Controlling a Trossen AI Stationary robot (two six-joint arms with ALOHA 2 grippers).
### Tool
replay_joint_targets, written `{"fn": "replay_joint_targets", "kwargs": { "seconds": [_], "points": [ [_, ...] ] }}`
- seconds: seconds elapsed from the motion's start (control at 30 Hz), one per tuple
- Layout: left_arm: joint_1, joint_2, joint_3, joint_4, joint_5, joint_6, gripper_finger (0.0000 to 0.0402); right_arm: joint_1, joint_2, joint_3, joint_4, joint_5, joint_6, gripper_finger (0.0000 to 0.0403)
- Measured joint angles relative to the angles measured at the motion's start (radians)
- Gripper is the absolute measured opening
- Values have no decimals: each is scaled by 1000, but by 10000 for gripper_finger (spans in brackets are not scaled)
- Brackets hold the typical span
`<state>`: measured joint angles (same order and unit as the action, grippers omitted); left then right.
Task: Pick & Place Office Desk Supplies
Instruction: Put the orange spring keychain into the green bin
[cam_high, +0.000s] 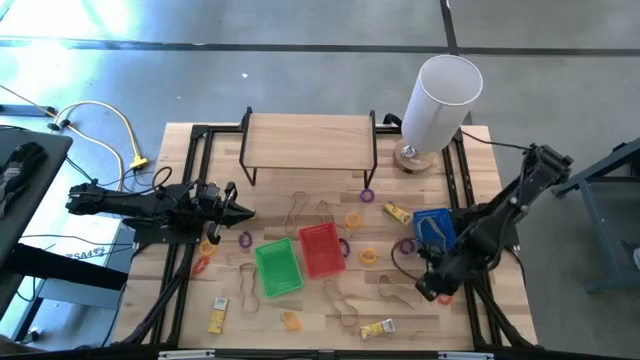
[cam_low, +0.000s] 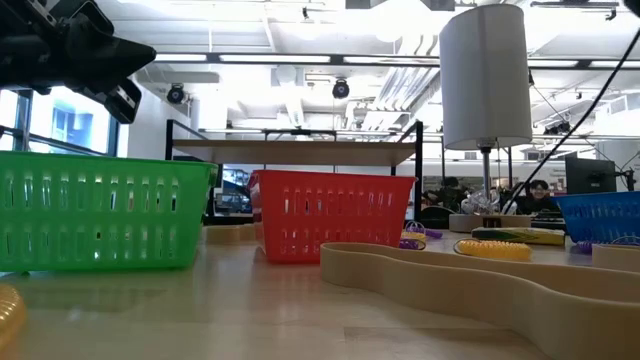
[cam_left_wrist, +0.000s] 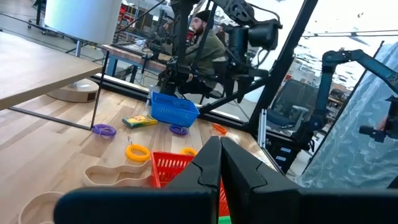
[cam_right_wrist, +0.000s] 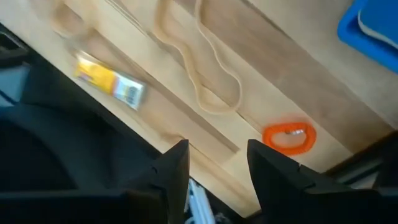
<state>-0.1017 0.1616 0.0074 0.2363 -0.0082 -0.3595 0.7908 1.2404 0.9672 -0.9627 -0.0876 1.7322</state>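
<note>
Right gripper (cam_right_wrist: 214, 165) hangs low near the table's right edge, fingers parted with nothing between them. An orange ring (cam_right_wrist: 289, 138) lies just beside it, off to one side of the gap rather than under it; a tan rubber band (cam_right_wrist: 211, 81) and a yellow packet (cam_right_wrist: 111, 83) lie farther out. Closing from here would likely miss the ring or nudge it toward the edge. Left gripper (cam_left_wrist: 221, 163), closed and empty, waits well apart above the table, left of the red basket (cam_left_wrist: 171, 167).
</note>
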Motion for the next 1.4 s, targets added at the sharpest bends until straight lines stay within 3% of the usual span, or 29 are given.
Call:
{"fn": "replay_joint_targets", "kwargs": {
  "seconds": [0.27,0.53,0.93,1.4],
  "points": [
    [0,0,0,0,0,0,2,95,144,-2,10,-10,149,150],
    [0,0,0,0,0,0,2,136,245,-6,45,-84,162,157],
    [0,0,0,-41,0,-13,2,190,258,-150,182,-95,234,158],
    [0,0,0,-41,-7,55,2,246,265,-170,244,18,227,159]
  ]
}}
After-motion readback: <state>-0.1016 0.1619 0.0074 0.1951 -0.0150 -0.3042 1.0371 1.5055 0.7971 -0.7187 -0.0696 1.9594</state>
